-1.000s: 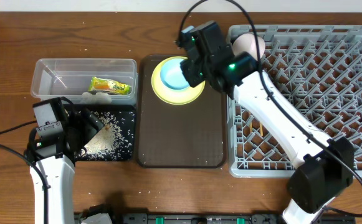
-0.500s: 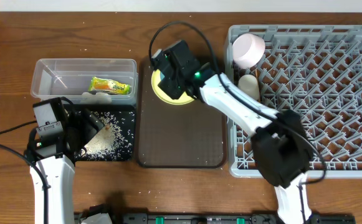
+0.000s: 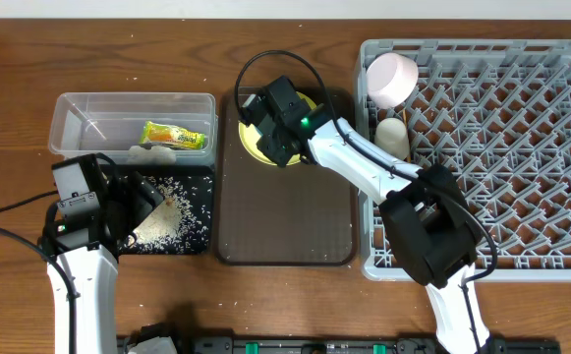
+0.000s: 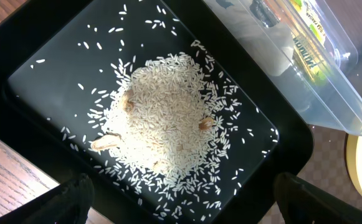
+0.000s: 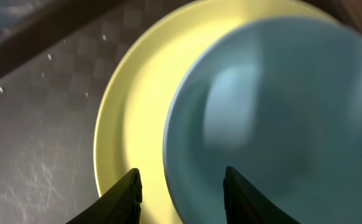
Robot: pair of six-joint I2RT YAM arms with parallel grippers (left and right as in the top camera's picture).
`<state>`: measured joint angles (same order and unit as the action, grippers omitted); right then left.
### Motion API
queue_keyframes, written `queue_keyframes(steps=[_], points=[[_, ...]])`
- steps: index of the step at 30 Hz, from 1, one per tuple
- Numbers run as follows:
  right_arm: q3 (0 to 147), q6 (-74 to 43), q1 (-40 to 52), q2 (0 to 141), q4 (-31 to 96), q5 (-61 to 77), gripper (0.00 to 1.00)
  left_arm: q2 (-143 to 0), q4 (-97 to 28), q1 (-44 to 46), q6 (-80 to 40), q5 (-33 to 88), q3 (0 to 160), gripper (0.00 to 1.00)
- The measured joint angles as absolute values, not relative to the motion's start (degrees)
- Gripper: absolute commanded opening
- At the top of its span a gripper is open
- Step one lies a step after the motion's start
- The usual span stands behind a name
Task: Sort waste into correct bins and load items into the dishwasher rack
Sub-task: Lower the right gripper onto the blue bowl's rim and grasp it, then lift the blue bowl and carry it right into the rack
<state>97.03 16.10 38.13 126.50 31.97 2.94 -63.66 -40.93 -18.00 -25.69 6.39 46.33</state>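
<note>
While the right gripper (image 5: pixel 182 186) stands open astride the rim of the light blue bowl (image 5: pixel 268 112), on the yellow plate (image 5: pixel 128 118) at the brown tray's (image 3: pixel 285 216) far end, its outer finger may snag the plate and drag both; left gripper (image 4: pixel 187 199) hangs open over the black tray (image 4: pixel 62 37).

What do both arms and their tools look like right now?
Both have white tubular links and black joint housings. The right arm carries a green light by its wrist and a looping black cable; the left arm shows no light. The left tool and right tool show dark, blunt fingers.
</note>
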Motion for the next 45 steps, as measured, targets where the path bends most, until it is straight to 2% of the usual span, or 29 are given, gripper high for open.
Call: queue_keyframes(steps=[7,9,12,24,32,38,45], points=[[97.03,16.19,38.11,126.5,33.17,2.33,0.27,-63.66,-40.93,-18.0,-25.69,6.42,46.33,0.96],[97.03,16.51,38.13,126.5,33.17,2.17,0.1,-63.66,-40.93,-18.0,-25.69,6.39,46.33,0.95],[97.03,15.92,38.13,126.5,33.21,1.91,0.01,-63.66,-40.93,-18.0,-25.69,6.39,46.33,0.95],[97.03,8.29,38.11,124.86,35.57,2.26,0.01,-63.66,-40.93,-18.0,-25.69,6.42,46.33,0.95],[97.01,-2.22,36.58,108.01,45.43,15.0,0.01,-63.66,-40.95,-18.0,-25.71,6.42,46.33,0.95],[97.47,-7.62,26.2,94.02,59.09,29.85,0.01,-63.66,-40.93,-18.0,-25.69,6.39,46.33,0.95],[97.43,-2.24,12.29,90.72,73.91,47.51,0.01,-63.66,-40.93,-18.0,-25.71,6.42,46.33,0.95]])
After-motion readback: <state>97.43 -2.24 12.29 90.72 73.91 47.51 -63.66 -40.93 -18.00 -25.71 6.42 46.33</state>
